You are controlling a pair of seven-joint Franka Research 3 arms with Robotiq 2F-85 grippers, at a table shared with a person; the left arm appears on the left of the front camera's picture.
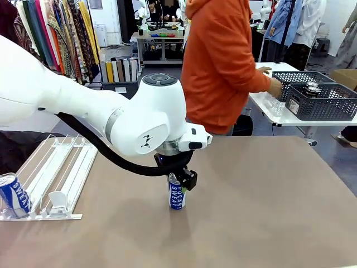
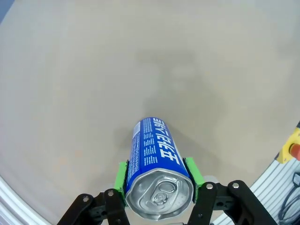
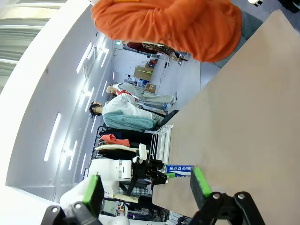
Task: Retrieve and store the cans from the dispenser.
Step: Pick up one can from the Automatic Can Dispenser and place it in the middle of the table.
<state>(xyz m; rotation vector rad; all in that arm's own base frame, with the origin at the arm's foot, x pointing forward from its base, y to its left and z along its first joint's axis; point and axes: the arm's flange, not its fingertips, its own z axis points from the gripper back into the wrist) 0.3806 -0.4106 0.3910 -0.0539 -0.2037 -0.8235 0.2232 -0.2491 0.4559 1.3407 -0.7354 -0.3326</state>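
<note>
Bright, even indoor light over the front view, with no hard glare on the brown table. Just a faint, soft-edged shadow spreads beneath the left arm and the can. Over to the left wrist view: the can gleams mildly on top and its print is sharp. A dim grey smudge of shadow lies on the table beyond, and the corners curve with the wide lens. Right wrist view now: strip lights burn white and wash out the ceiling around them. The distant can looks small, perhaps slightly soft.
</note>
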